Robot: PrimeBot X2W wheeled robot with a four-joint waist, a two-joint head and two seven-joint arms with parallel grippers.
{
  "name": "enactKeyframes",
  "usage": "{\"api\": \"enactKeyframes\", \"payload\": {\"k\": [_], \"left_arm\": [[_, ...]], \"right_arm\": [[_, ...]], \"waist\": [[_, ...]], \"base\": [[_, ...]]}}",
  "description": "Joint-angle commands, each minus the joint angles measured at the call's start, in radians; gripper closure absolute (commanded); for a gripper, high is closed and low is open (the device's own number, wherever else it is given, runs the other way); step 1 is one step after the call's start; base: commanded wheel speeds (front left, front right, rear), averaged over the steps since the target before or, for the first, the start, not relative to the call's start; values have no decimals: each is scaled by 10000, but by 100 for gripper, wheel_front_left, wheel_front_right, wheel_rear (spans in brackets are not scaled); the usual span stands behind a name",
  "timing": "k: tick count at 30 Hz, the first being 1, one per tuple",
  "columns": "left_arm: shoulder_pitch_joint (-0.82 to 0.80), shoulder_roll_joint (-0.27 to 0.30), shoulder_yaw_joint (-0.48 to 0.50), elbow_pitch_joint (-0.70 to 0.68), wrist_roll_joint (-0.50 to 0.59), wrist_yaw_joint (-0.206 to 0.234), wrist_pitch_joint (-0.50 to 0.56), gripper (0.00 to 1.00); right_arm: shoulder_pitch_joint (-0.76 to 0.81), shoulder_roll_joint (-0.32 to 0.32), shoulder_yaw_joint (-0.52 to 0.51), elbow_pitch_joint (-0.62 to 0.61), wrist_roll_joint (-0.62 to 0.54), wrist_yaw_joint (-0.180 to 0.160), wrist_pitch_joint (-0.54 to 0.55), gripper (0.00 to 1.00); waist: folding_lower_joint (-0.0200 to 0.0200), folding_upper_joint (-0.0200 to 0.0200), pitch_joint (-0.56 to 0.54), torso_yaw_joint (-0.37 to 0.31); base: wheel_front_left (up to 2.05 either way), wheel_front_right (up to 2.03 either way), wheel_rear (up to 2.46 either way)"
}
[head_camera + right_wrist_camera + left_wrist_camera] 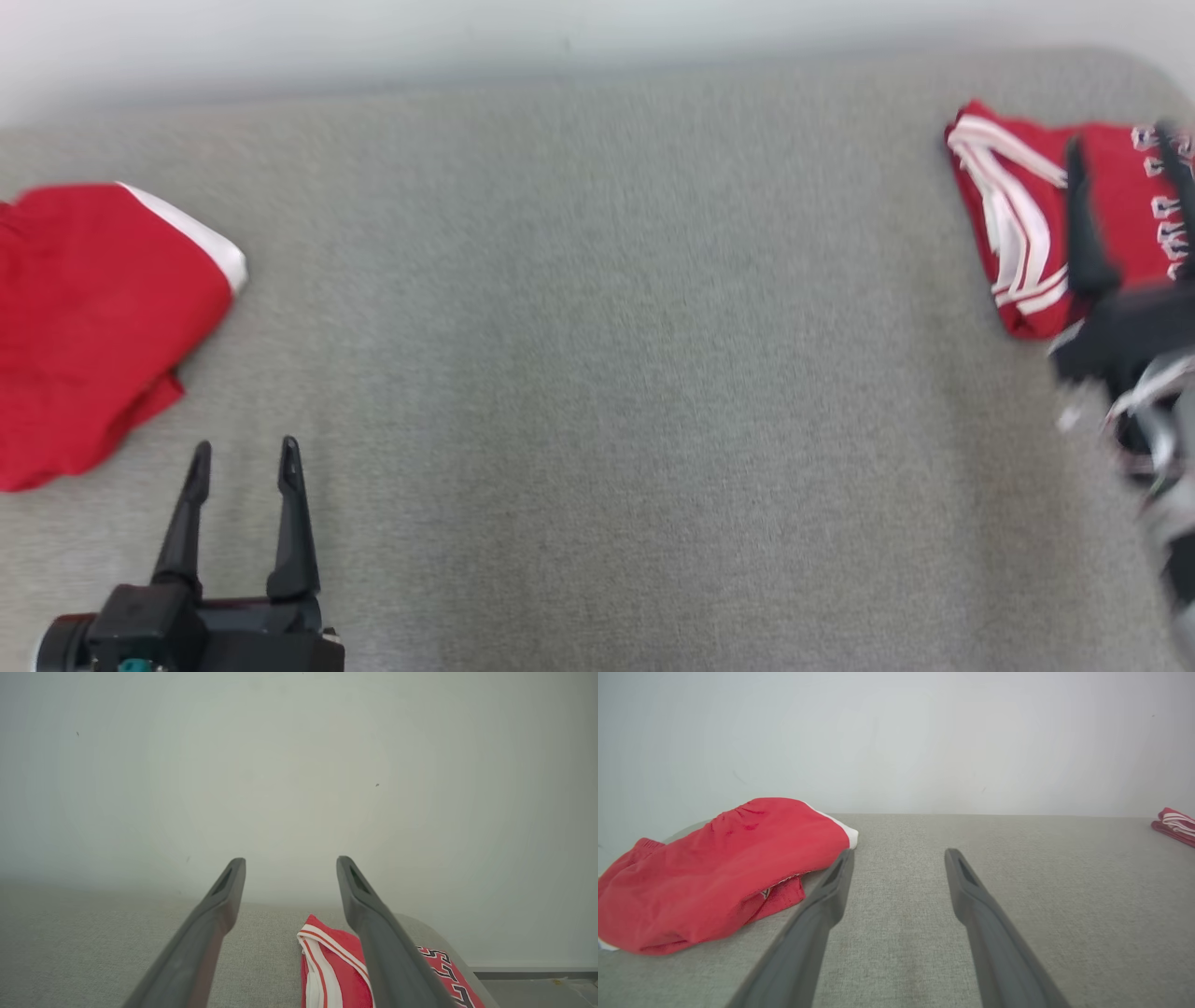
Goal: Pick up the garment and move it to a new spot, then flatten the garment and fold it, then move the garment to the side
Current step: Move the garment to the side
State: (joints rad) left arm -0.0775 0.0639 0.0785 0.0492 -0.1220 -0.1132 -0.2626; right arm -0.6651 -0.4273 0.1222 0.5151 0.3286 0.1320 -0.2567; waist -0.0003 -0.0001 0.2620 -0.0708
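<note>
The right pincer [1120, 145] is hanging over the far right corner of the grey cloth-covered worktop [597, 373] with its two dark fingers spread wide and gripping nothing. The folded garment [1013, 215] is lying directly beneath it. This is a compact red bundle, with white stripes along the side facing the middle and lettering towards the right edge. The fingertips are clear of the cloth, though that arm is showing blurred. To my eye the bundle is sitting tucked into that corner because the corner is serving as the "side" spot. That is leaving the broad middle of the worktop bare for flattening and folding. From the right wrist, the right pincer [290, 861] is pointing at the pale wall, and the folded garment [336, 961] is lying low under its right finger, close to the rounded corner. The left pincer [245, 453] is in motion near the front edge, towards the left, equally wide and holding nothing. It is moving above the worktop just beside a loose red garment [93, 317] with a white band, which is lying rumpled against the left edge. The left wrist is showing the loose red garment [714, 872] humped and creased, partly behind the left finger of the left pincer [900, 854]. It is looking unfolded, and so probably awaiting its own turn.
</note>
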Motion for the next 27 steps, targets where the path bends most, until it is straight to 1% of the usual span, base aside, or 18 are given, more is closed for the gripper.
{"api": "enactKeyframes", "payload": {"k": [1,2,3,12,16,19,23,27], "left_arm": [[175,-39,-23,60,-27,0,-29,0],[233,-38,-28,110,-24,-11,-31,0],[267,-41,-65,218,-11,-40,-31,0],[660,-35,-19,589,6,-84,-29,0],[836,-55,26,710,-32,-82,-29,0],[941,-69,46,754,-66,-87,-31,0],[1022,-76,54,857,-71,-101,-31,0],[1029,-77,31,930,-73,-113,-31,0]], "right_arm": [[475,200,-161,-208,-106,-27,-49,0],[830,397,-310,-459,-167,-27,-58,0],[1533,743,-489,-928,-319,-27,-67,0],[4480,2159,-1042,-2778,-624,-27,157,0],[5617,2812,-1299,-3417,-433,-27,223,0],[6322,3132,-1350,-3872,-443,-27,305,0],[6908,3339,-1508,-4311,-599,-25,334,0],[7244,3417,-1473,-4465,-834,-27,406,0]], "waist": [[3,1,-857,368],[3,1,-954,413],[3,1,-1143,504],[3,1,-1892,577],[3,1,-2168,540],[3,1,-2278,502],[3,1,-2384,480],[3,1,-2467,521]], "base": [[0,0,0],[0,0,0],[0,0,0],[0,0,0],[0,0,0],[0,0,0],[0,0,0],[0,0,0]]}}
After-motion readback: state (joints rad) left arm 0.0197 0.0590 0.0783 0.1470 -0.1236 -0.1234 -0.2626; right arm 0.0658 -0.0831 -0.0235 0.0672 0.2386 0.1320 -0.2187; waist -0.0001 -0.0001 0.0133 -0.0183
